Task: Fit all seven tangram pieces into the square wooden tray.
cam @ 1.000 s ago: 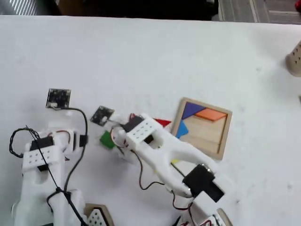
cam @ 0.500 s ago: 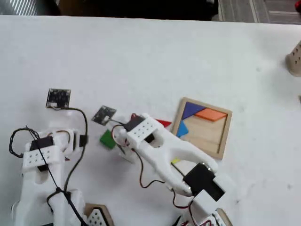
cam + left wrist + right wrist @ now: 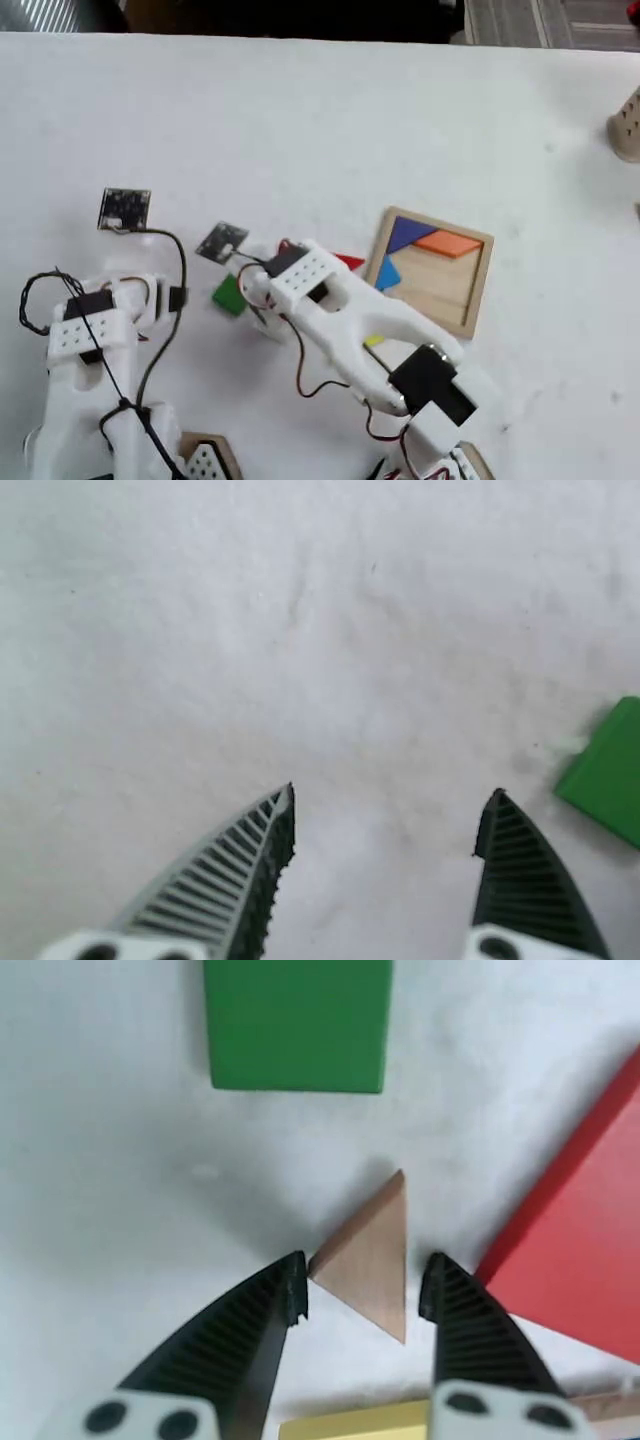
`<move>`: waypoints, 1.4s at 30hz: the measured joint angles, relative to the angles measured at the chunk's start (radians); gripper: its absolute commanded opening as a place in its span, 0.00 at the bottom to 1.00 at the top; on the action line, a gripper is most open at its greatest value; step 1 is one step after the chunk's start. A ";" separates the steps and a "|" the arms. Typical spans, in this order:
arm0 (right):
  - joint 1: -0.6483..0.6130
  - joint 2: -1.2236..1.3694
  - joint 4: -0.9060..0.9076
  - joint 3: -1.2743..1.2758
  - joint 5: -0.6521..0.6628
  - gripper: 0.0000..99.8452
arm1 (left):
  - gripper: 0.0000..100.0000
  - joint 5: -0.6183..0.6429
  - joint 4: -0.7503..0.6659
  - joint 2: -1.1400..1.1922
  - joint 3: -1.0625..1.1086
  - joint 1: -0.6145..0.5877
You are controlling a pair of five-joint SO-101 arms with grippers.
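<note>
We see a white table (image 3: 300, 130) with a slightly rough surface. The square wooden tray (image 3: 482, 285) lies flat on it, turned at an angle. A red piece (image 3: 348, 261) lies just beside the tray's left corner, and a green piece (image 3: 229, 296) lies farther left, well apart from the tray. A small tan triangle (image 3: 372, 1255) lies between them, near the red edge. A yellow piece (image 3: 372, 342) lies near the tray's lower side. A pegged beige object (image 3: 627, 125) stands at the table's right edge.

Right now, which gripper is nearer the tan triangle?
Right. The right gripper stands with open jaws either side of the triangle; the left gripper is over bare table, beside the green piece.
</note>
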 measured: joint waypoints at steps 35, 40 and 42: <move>0.020 0.003 -0.020 -0.009 0.000 0.09 | 0.29 0.000 0.000 0.000 0.000 0.000; 0.020 0.003 0.031 -0.034 0.000 0.09 | 0.29 0.000 0.000 0.000 0.000 0.000; 0.017 -0.005 0.086 -0.049 0.000 0.09 | 0.29 0.000 0.000 0.000 0.000 0.000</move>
